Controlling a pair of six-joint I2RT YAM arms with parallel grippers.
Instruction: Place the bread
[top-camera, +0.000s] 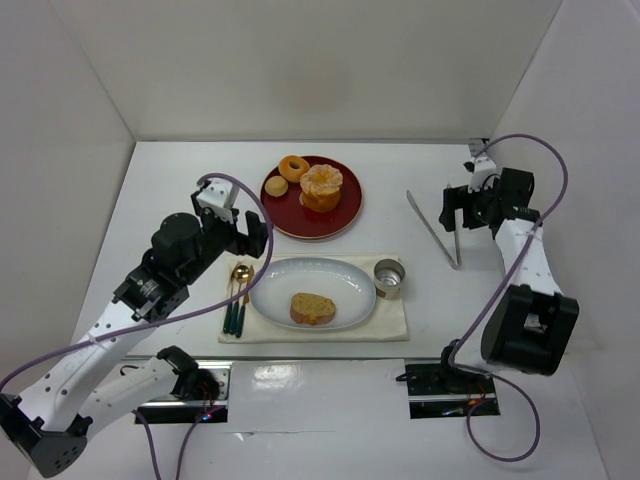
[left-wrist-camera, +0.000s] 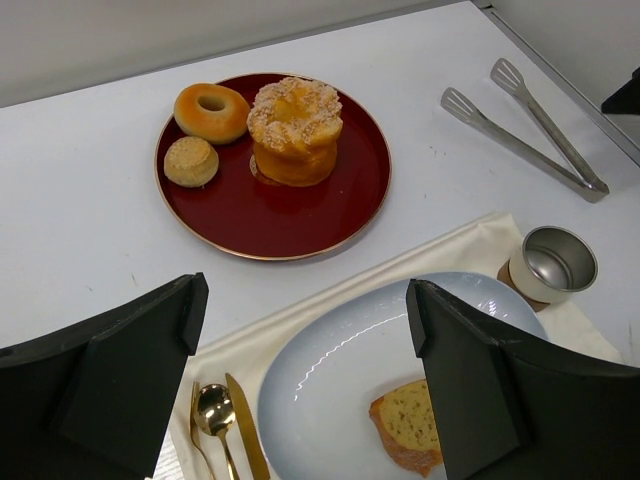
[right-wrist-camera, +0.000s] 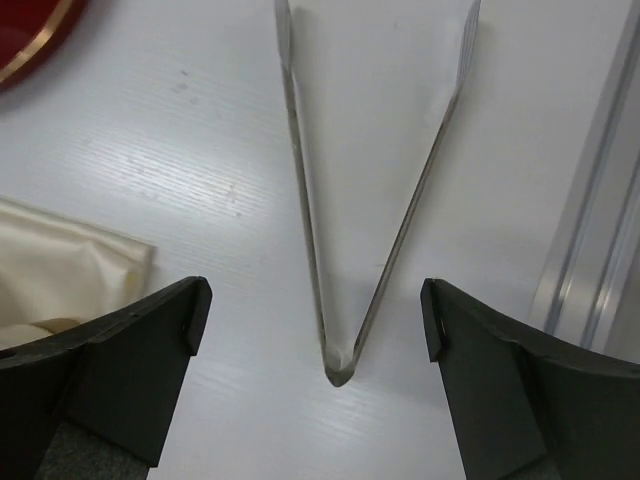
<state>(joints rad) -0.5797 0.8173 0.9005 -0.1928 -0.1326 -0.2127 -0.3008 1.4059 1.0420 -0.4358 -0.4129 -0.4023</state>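
Nearest the arms, a cream cloth (top-camera: 395, 325) is spread on the table, and on it sits a pale blue plate (top-camera: 330, 268). The bread (top-camera: 313, 308) lies flat on that plate, towards its near side, with nothing touching it. Gold cutlery (top-camera: 240, 290) lies on the cloth just left of the plate and a small metal cup (top-camera: 389, 277) stands at its right.

The left gripper (left-wrist-camera: 302, 320) hangs above the plate's left edge, its fingers spread wide and empty.

A little further out on the right, the tongs (top-camera: 430, 226) lie on the bare table, sprung apart in a V. The right gripper (right-wrist-camera: 315, 310) hovers over their hinge end, its fingers as wide as they go and clear of the metal on both sides, gripping nothing.

At the far side a red plate (top-camera: 290, 215) holds a ring donut (top-camera: 293, 167), a small biscuit (top-camera: 276, 185) and a tall orange pastry (top-camera: 321, 187).

To my eye the bread is already where it belongs and the tool is laid aside, so this is the closing step. The next move only needs the right arm to rise straight up without nudging the tongs.
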